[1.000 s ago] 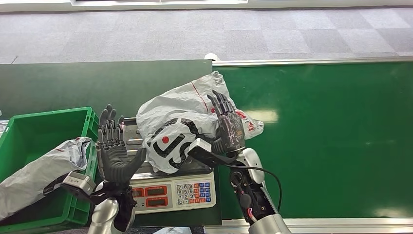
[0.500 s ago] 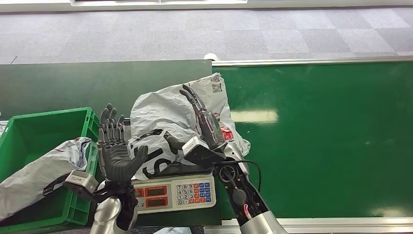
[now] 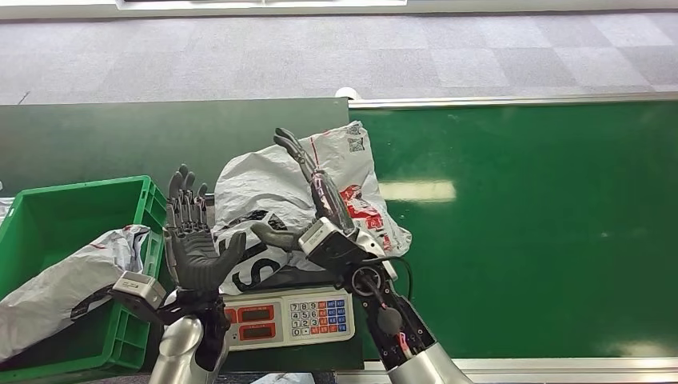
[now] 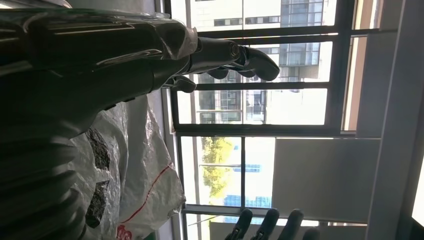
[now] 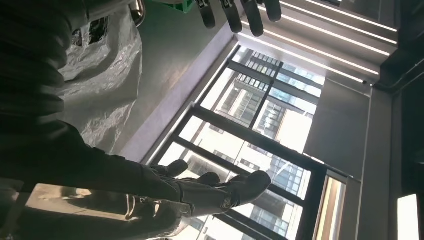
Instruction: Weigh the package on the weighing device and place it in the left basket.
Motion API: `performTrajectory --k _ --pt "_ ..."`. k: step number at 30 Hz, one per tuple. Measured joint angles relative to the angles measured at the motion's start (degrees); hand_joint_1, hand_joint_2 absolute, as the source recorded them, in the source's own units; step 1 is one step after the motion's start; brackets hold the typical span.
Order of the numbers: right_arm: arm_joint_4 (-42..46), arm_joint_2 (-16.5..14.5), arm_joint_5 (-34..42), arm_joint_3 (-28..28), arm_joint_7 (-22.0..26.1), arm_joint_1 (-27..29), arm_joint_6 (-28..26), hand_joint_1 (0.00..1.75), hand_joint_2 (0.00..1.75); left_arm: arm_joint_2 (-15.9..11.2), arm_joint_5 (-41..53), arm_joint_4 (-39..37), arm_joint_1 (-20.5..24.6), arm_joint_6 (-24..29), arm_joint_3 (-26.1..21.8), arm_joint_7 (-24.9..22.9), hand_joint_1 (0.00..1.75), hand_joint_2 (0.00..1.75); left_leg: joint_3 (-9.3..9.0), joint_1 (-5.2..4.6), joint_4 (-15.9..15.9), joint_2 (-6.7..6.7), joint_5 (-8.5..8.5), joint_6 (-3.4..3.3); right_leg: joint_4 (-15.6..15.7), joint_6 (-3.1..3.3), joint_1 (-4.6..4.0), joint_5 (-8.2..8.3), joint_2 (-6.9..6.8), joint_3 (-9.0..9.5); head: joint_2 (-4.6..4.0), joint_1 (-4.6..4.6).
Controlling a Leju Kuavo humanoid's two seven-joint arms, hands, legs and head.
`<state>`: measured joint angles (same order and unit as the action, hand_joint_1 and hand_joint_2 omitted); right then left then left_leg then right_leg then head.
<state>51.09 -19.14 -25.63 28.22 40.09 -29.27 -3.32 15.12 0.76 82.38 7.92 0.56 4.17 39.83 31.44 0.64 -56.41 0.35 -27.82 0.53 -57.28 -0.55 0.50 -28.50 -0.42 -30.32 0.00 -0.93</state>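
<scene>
Resting on the scale (image 3: 276,308), the package (image 3: 280,192) looks weighed or nearly so; moving it to the left basket (image 3: 48,208) remains. Left hand (image 3: 190,240) and right hand (image 3: 308,192) flank it, fingers spread, holding nothing.

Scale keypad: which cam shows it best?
Head view. The scale faces the camera, with its keypad and most of its red displays unobstructed below the package. Both wrist views catch crumpled package plastic and windows, nothing of the keypad.
</scene>
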Motion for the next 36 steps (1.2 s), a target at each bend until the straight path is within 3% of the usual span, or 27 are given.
performTrajectory --k 4,9,17,24,30,36 --pt "3.1 1.2 -1.9 -1.1 0.0 1.7 -5.8 0.0 1.75 0.0 0.6 0.2 -0.8 0.0 -0.1 0.0 0.0 1.75 0.0 0.0 0.0 -0.01 0.0 0.0 0.0 0.0 0.01 0.0 0.0 -0.01 0.0 0.01" --pt "11.4 4.6 -7.3 -6.5 -1.0 7.3 -14.5 0.0 1.75 -0.4 0.8 1.9 -3.0 0.0 -0.3 0.0 0.0 1.75 0.02 -0.02 0.0 -0.04 -0.02 -0.02 0.0 0.0 0.02 0.0 -0.01 -0.01 0.0 0.01" --pt "29.1 9.8 -9.5 -21.5 -0.3 25.2 -20.6 0.0 1.75 -1.9 1.9 9.3 -8.9 1.7 -0.7 0.0 0.0 1.75 0.13 -0.02 0.0 -0.06 -0.13 -0.03 0.1 -0.02 0.02 -0.04 -0.03 -0.12 0.0 0.0" --pt "37.8 11.1 -7.8 -29.1 -0.1 38.9 -21.8 0.0 1.75 -3.8 2.6 14.0 -12.7 3.6 -0.9 0.0 0.0 1.75 0.17 -0.01 0.0 -0.01 -0.15 -0.01 0.1 0.0 0.01 -0.07 -0.02 -0.15 0.0 -0.01" --pt "40.2 11.3 -7.3 -30.7 -0.1 42.5 -21.0 0.0 1.75 -5.0 3.6 16.5 -13.8 5.2 -0.9 0.0 0.0 1.75 0.1 -0.01 0.0 0.03 -0.14 -0.02 0.1 0.0 0.01 -0.06 0.01 -0.06 0.0 0.0" --pt "38.7 10.8 -6.1 -30.4 -0.1 40.2 -19.6 0.0 1.75 -8.7 8.3 18.0 -13.3 11.1 2.1 0.0 0.0 1.75 0.03 -0.01 0.0 0.01 -0.1 -0.01 0.1 0.0 0.01 -0.06 -0.03 -0.03 0.0 -0.01"
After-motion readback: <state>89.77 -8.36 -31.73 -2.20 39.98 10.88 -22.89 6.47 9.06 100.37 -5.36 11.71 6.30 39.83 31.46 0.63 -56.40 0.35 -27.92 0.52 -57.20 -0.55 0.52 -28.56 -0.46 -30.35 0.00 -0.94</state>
